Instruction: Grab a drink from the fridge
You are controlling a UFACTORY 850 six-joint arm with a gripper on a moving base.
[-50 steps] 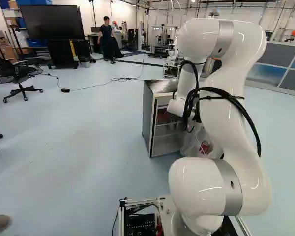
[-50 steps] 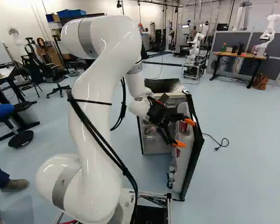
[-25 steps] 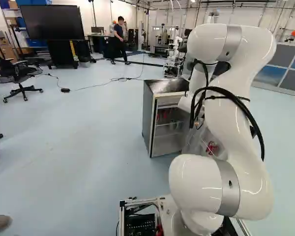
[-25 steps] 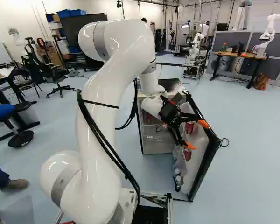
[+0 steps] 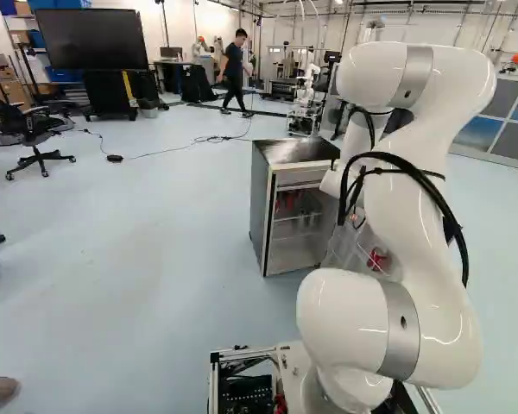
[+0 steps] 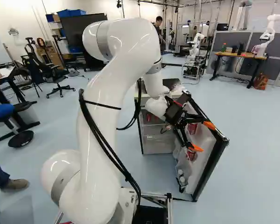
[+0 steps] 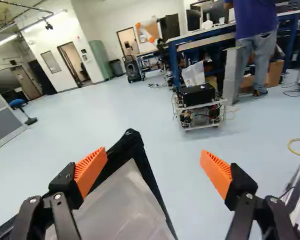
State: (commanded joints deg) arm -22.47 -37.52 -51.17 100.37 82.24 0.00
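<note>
Drink cans [image 6: 192, 129] — near the hand [image 6: 203, 136]

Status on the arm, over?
Gripper open, holding nothing. Fridge door open, red cans in its racks. Door close by gripper, may obstruct.

the claw [image 6: 202, 136] stood wide open from where i was, its two orange pads [image 7: 219, 172] well apart, nothing gripped. the black-edged fridge door [image 7: 135, 143] reached into the gap with one corner, nearer one finger, which overlapped its edge; i couldn't tell if they touched. its pale inner panel [image 7: 122, 202] lay partly between the fingers. the other finger had blue-grey floor [image 7: 150, 112] behind it. well ahead of the claw, past the door, sat a low cart [image 7: 202, 127] carrying a black box [image 7: 197, 95], with a blue-framed bench [image 7: 173, 62] behind. a yellow cable [image 7: 291, 148] curled on the floor out beyond the second finger.
</note>
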